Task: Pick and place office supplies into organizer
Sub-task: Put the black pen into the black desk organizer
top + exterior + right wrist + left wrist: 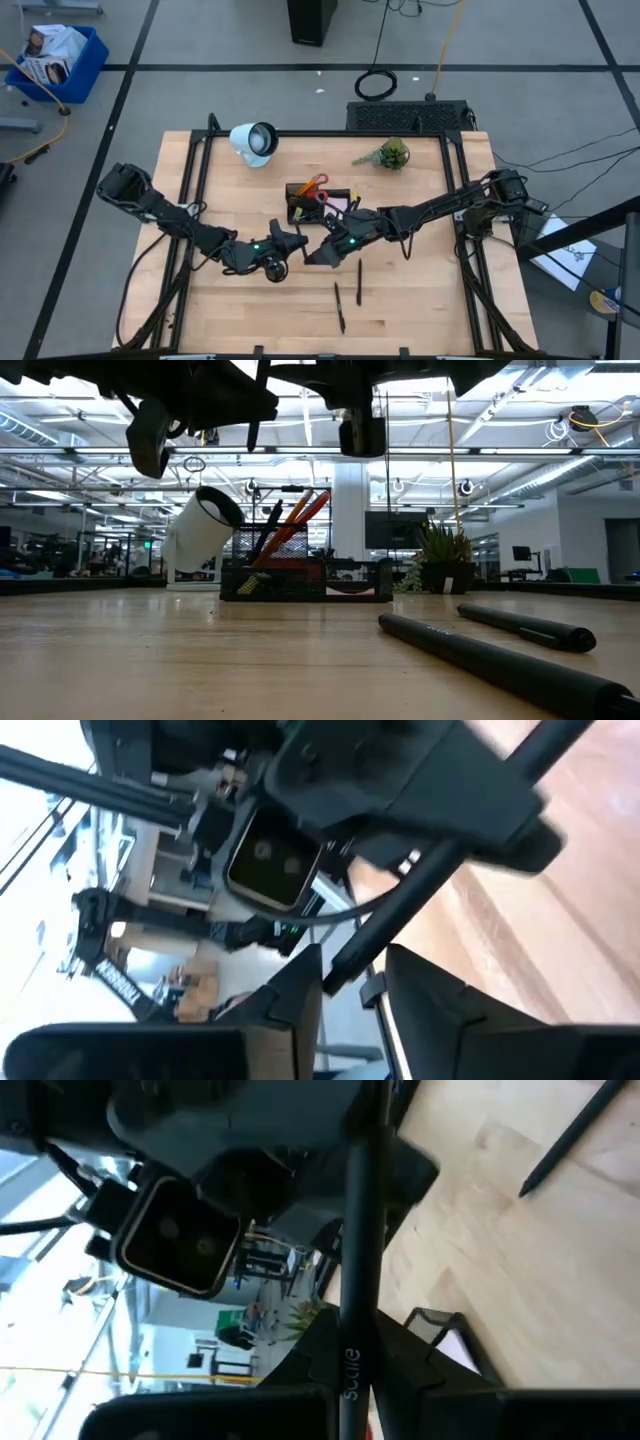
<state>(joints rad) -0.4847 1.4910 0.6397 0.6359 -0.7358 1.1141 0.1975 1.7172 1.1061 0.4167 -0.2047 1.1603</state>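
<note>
Both arms meet above the table's middle. My left gripper (293, 242) is shut on a black pen (352, 1230), held in the air. My right gripper (322, 252) faces it, and its fingers (300, 995) stand apart with the pen's other end (340, 960) between them. The black organizer (318, 203) stands just beyond, on the table. It holds red-handled scissors (318, 184), upright pencils (295, 520) and a pink pad (338, 205). Two more black pens (359, 280) (339, 306) lie flat on the wood nearer the front edge. My left gripper pinches the pen's shaft (350, 1330) between its two fingers, coming roughly level from the table's left. The pen is lifted clear of the table and reaches from these fingers toward my right gripper. Whether my right gripper's fingers touch the pen's end, I cannot tell.
A white round lamp (255, 142) lies at the far left and a small green plant (390, 155) at the far right. Black frame rails (190, 200) run along both sides. Bare wood (420, 290) lies at the near right.
</note>
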